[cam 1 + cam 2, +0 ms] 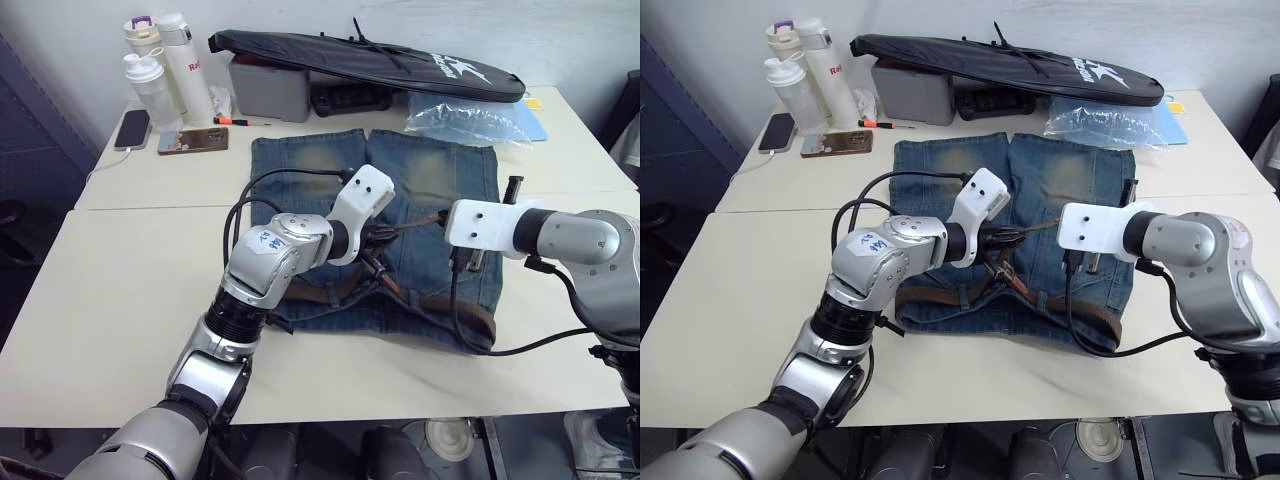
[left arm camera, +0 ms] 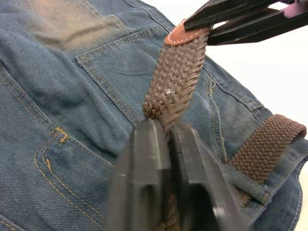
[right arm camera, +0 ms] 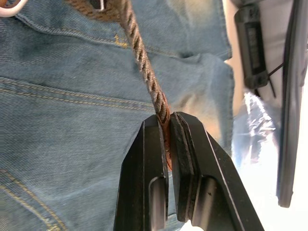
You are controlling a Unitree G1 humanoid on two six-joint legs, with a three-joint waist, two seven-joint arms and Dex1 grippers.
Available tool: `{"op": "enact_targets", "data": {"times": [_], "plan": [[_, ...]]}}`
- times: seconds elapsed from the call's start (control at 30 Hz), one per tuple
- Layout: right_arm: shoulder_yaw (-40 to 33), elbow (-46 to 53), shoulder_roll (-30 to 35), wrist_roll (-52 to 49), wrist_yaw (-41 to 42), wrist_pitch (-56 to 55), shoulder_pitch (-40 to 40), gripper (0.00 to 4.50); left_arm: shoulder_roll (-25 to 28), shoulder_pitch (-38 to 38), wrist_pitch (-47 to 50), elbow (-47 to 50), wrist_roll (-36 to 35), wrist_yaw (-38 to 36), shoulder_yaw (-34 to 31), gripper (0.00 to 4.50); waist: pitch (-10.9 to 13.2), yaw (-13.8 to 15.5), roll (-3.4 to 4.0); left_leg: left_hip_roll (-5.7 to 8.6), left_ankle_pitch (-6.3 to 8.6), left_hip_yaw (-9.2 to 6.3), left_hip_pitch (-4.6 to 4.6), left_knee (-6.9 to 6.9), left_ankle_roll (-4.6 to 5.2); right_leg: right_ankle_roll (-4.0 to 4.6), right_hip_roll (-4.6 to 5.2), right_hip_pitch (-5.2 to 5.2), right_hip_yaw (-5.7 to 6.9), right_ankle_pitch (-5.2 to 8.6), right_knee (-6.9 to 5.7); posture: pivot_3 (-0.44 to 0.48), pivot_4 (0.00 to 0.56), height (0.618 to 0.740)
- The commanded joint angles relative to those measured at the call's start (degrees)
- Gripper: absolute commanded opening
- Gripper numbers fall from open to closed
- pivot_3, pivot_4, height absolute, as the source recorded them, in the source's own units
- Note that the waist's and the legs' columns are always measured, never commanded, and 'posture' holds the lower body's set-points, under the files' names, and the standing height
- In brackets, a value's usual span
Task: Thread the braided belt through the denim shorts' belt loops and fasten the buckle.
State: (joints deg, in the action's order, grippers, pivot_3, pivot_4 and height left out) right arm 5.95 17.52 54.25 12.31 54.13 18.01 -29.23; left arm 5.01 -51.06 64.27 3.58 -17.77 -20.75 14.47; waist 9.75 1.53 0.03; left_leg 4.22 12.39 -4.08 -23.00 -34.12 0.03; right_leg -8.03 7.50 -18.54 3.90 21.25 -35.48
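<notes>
Both grippers clamped on the braided belt above the denim shorts.

The left gripper (image 2: pixel 161 132) is closed on the braided belt (image 2: pixel 174 82) partway along the strap; the right gripper (image 3: pixel 166 127) pinches its reddish leather tip, just beyond the left fingers. Between them the strap runs taut. The denim shorts (image 1: pixel 420 180) lie flat beneath both grippers, more belt threaded along the waistband.
</notes>
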Motion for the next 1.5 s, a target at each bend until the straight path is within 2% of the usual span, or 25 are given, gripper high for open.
{"op": "enact_targets", "data": {"times": [0.03,0.07,0.13,0.23,0.33,0.37,0.47,0.53,0.63,0.67,0.7,0.77,0.83,0.97,1.1,1.33,1.4,1.5], "plan": [[-1.44,3.87,-1.58,-2.64,-0.03,0.85,-0.34,0.00,-1.56,-0.72,-0.02,1.06,-1.26,0.11,-2.67,0.05,0.00,0.00,0.00,0.00,0.00,0.00,0.00,0.00,0.00,0.00,0.00,0.00,0.00,0.00,0.00,0.000,0.150,0.740],[-2.07,4.22,-2.86,-3.88,-0.61,1.63,-0.54,0.67,-2.02,-0.53,1.03,0.90,-1.94,0.24,-3.87,0.00,0.00,0.00,0.00,0.00,0.00,0.00,0.00,0.00,0.00,0.00,0.00,0.00,0.00,0.00,-0.01,0.000,0.150,0.740],[-3.60,5.37,-4.71,-7.07,-0.29,4.53,-0.54,1.23,-3.16,0.03,3.59,0.43,-3.20,0.81,-6.99,0.00,0.00,-0.06,0.00,-0.01,0.00,-0.02,0.00,0.00,0.00,0.00,-0.01,0.00,0.01,0.00,-0.01,0.000,0.150,0.740],[-8.10,8.67,-7.14,-15.06,1.18,13.61,-0.29,2.69,-5.44,1.07,8.04,-0.50,-5.19,2.76,-13.48,0.00,0.00,-0.02,0.00,-0.01,0.00,-0.03,0.00,-0.01,0.00,0.00,-0.01,0.00,0.03,0.00,-0.05,0.000,0.150,0.740],[-13.22,11.78,-6.88,-22.76,2.46,23.43,0.87,4.09,-8.41,2.16,12.62,-1.02,-7.04,6.13,-21.70,0.00,0.01,0.02,-0.02,-0.01,0.00,-0.06,-0.01,-0.02,0.00,0.00,0.00,0.02,0.06,0.00,-0.05,0.000,0.150,0.740],[-14.20,12.59,-6.76,-24.67,2.53,25.93,1.23,4.43,-9.42,2.33,13.94,-1.09,-7.63,7.14,-24.13,0.00,0.01,0.07,-0.03,-0.01,0.00,-0.06,-0.01,-0.04,0.00,0.00,-0.01,0.03,0.09,0.00,-0.06,0.000,0.150,0.740],[-16.43,14.18,-8.06,-29.88,0.98,32.31,1.72,4.43,-12.19,2.65,17.10,-1.26,-8.08,10.86,-30.79,0.00,0.02,0.10,-0.04,-0.01,0.02,-0.08,-0.02,-0.07,0.03,0.00,0.00,0.03,0.10,0.00,-0.05,0.000,0.150,0.740],[-17.12,14.88,-8.25,-31.75,-0.22,34.13,1.88,4.43,-13.21,2.87,18.33,-0.87,-7.87,12.61,-32.98,0.00,0.02,0.10,-0.04,-0.01,0.03,-0.05,-0.01,-0.07,0.04,0.00,0.00,0.03,0.09,0.00,-0.04,0.000,0.150,0.740],[-19.82,14.83,-12.21,-38.77,-2.69,41.66,1.21,4.43,-15.64,2.34,20.93,0.24,-8.48,14.90,-37.24,0.00,0.03,-0.05,-0.07,-0.02,0.05,-0.03,-0.01,-0.05,0.01,0.00,-0.01,0.02,0.10,0.00,-0.05,0.000,0.150,0.740],[-19.35,14.19,-13.55,-39.93,-4.07,43.87,0.89,4.20,-16.46,2.23,21.89,0.66,-8.80,15.50,-38.46,0.00,0.03,-0.20,-0.06,-0.03,0.05,-0.02,0.00,-0.04,-0.01,0.00,-0.01,0.00,0.07,0.00,-0.05,0.000,0.150,0.740],[-18.85,13.82,-14.22,-40.58,-5.21,45.25,0.65,3.89,-16.96,2.14,22.55,0.93,-9.06,15.95,-39.20,0.00,0.02,-0.21,-0.05,-0.05,0.06,-0.01,0.03,-0.02,-0.02,0.00,-0.04,0.01,0.06,0.00,-0.07,0.000,0.150,0.740],[-17.02,12.59,-16.18,-41.46,-7.27,46.85,0.42,3.15,-20.44,0.31,25.41,0.82,-10.54,17.49,-45.88,0.00,0.02,-0.18,-0.05,-0.07,0.07,-0.01,0.03,-0.02,-0.03,0.00,-0.05,-0.03,0.05,0.00,-0.14,0.000,0.150,0.740],[-14.91,11.64,-18.24,-41.52,-8.97,45.76,0.27,2.16,-21.91,-0.89,26.98,1.48,-11.58,18.44,-48.58,0.00,0.02,-0.19,-0.05,-0.07,0.08,-0.05,0.04,-0.02,-0.04,0.00,-0.05,-0.05,0.02,0.00,-0.14,0.000,0.150,0.740],[-11.90,7.66,-23.27,-42.41,-12.46,46.35,-0.75,0.19,-22.91,-2.03,28.17,2.55,-12.01,20.21,-49.87,0.00,0.04,-0.14,-0.08,-0.06,0.09,-0.05,0.03,-0.03,-0.07,0.00,-0.06,-0.06,-0.02,0.00,-0.18,0.000,0.150,0.740],[-9.11,4.52,-24.69,-42.28,-13.75,45.62,-0.19,0.08,-23.58,-1.33,28.23,3.25,-13.02,21.64,-49.94,0.00,0.03,0.00,-0.06,-0.03,0.09,-0.06,0.03,-0.03,-0.07,0.00,-0.02,-0.05,-0.07,-0.01,-0.20,0.000,0.150,0.740],[0.36,1.84,-21.09,-40.14,-10.64,42.34,4.76,0.08,-24.44,-2.07,28.23,3.48,-18.31,24.41,-52.62,0.00,0.03,-0.18,-0.06,-0.09,0.13,-0.03,0.08,0.03,-0.14,-0.01,-0.10,-0.08,-0.14,-0.01,-0.22,0.000,0.150,0.740],[3.19,1.02,-19.49,-38.59,-9.91,40.91,5.78,0.08,-24.51,-2.58,28.23,2.88,-20.49,25.90,-54.48,0.00,0.03,-0.20,-0.08,-0.11,0.15,-0.02,0.11,0.02,-0.16,-0.01,-0.12,-0.08,-0.18,-0.01,-0.16,0.000,0.150,0.740],[5.71,-0.43,-18.25,-36.89,-9.81,39.06,7.20,0.08,-26.19,-5.36,28.23,1.32,-24.80,30.58,-62.67,0.00,0.04,-0.16,-0.14,-0.13,0.16,-0.02,0.25,0.02,-0.17,-0.01,-0.12,-0.04,-0.27,0.00,-0.14,0.000,0.150,0.740]]}}
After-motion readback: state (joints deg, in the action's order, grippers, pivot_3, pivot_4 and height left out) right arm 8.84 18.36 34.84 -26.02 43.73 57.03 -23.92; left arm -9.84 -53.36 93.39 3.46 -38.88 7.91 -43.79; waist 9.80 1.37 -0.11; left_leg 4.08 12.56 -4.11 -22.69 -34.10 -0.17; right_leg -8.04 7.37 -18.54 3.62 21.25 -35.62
